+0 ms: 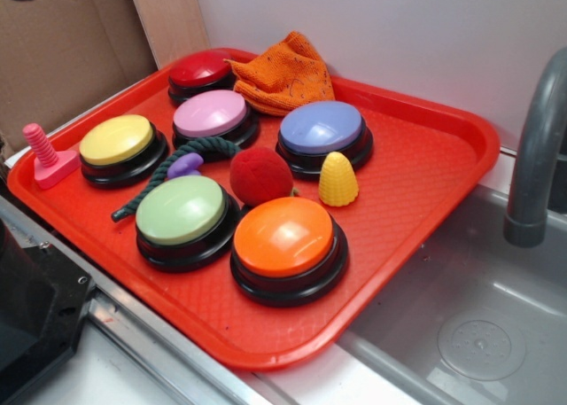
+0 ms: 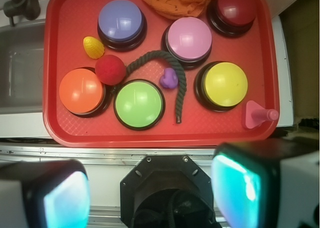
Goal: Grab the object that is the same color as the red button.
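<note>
A red plastic tray (image 1: 425, 170) lay on the worktop (image 2: 150, 152) beside a grey sink basin (image 1: 461, 325) with a grey faucet (image 1: 536, 148). The fuzzy dark red plush ball (image 1: 260, 175) sat near the tray's middle, touching the orange-topped button (image 1: 285, 238) and just beside the green-topped button (image 1: 182, 212), with the yellow ridged cone (image 1: 337, 179) near it on its other side. A dark green rope (image 1: 168, 170) curved from just beside the ball past the pink-topped button (image 1: 211, 114), and a small purple piece (image 1: 185, 165) lay against the rope. Six dome buttons on black bases were counted: orange, green, pink, yellow-topped (image 1: 117, 141), lavender-topped (image 1: 322, 128), and the glossy dark red button (image 1: 202, 70) at the far corner, well apart from the ball. One orange knitted cloth (image 1: 288, 71) touched the red button. One pink threaded peg (image 1: 46, 155) stood at the tray's edge. In the wrist view the tool (image 2: 150, 190) hung well apart from the tray, its two fingers (image 2: 65, 198) spread wide and holding nothing.
</note>
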Robot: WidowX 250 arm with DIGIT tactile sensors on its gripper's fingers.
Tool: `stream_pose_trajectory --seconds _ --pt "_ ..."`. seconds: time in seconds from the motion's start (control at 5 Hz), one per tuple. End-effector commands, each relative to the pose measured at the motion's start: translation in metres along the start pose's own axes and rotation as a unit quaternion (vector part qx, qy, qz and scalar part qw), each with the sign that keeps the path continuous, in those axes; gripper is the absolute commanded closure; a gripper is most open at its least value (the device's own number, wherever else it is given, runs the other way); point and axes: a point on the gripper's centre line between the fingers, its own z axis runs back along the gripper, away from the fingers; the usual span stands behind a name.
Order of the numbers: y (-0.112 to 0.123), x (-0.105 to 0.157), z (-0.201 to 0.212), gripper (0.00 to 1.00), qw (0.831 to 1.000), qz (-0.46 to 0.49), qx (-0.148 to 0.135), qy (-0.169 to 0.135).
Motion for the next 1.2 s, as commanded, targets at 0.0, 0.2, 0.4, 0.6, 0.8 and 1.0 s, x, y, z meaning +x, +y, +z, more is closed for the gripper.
stream_pose_trajectory --seconds 0.0,0.2,0.4,0.6,0.8,1.0 --pt "0.0 0.0 0.0 0.0 1.0 0.0 0.0 0.0" --pt "-0.01 0.019 -0.023 0.0 0.994 0.103 -0.021 -0.016" --pt "-0.018 0.036 -0.043 0.0 0.98 0.189 -0.035 -0.044" --pt "-0.022 0.06 -0.074 0.0 0.949 0.297 -0.06 -0.084" --pt "-0.036 0.082 -0.112 0.0 0.939 0.325 -0.06 -0.096" --pt "-0.044 0.099 -0.143 0.0 0.931 0.333 -0.069 -0.13"
